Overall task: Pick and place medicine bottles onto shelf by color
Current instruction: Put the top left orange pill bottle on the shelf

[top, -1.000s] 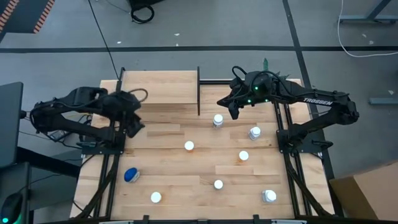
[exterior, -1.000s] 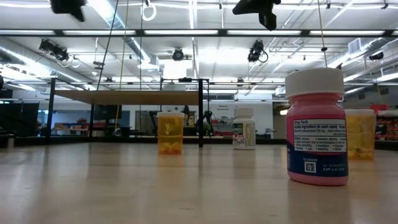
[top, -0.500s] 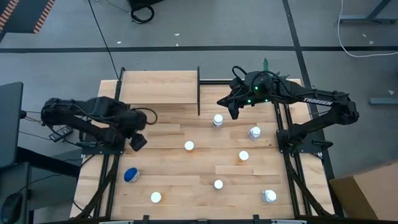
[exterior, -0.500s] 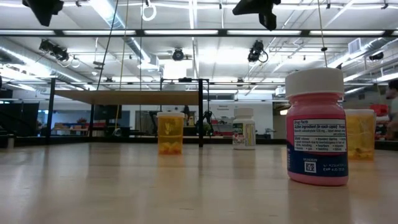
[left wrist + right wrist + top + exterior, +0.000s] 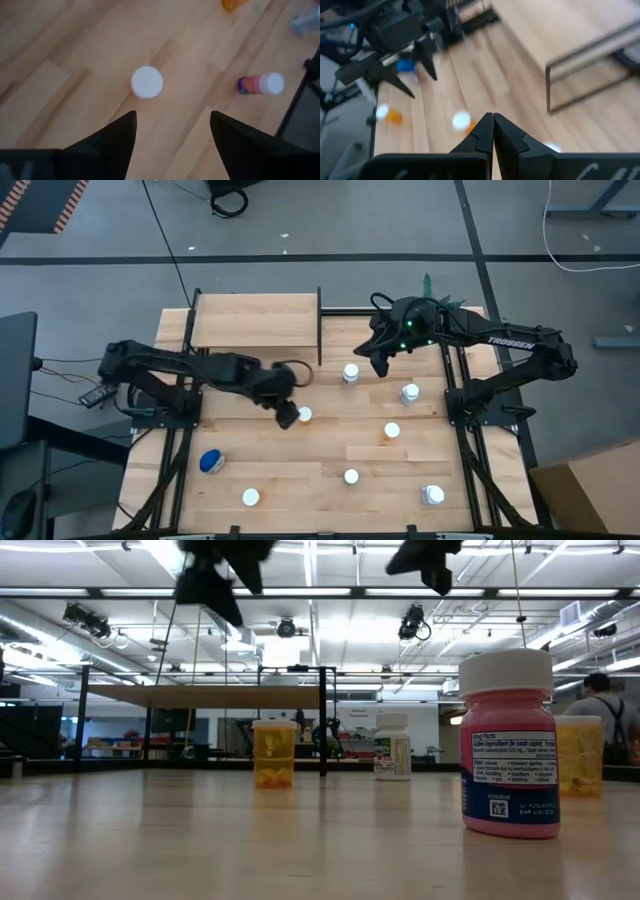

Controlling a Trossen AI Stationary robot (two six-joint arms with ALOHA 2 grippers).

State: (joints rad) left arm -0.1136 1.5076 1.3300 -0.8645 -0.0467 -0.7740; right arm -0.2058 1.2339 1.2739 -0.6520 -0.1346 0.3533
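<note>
While its fingers stand apart and empty, the left gripper (image 5: 287, 418) hovers mid-surface beside a white-capped bottle (image 5: 304, 414); the right gripper (image 5: 378, 362) is closed near the shelf (image 5: 255, 320).

Legible marking: the word "TROSSEN" in white capitals on the forearm of the right arm (image 5: 505, 340), seen from above. The pink bottle (image 5: 509, 745) nearest the table-level camera carries a white label with a pink heading band and several lines of small print, plus a square code patch lower down; the heading reads "Drug Facts", but little of the rest can be made out. No other readable text found.
</note>
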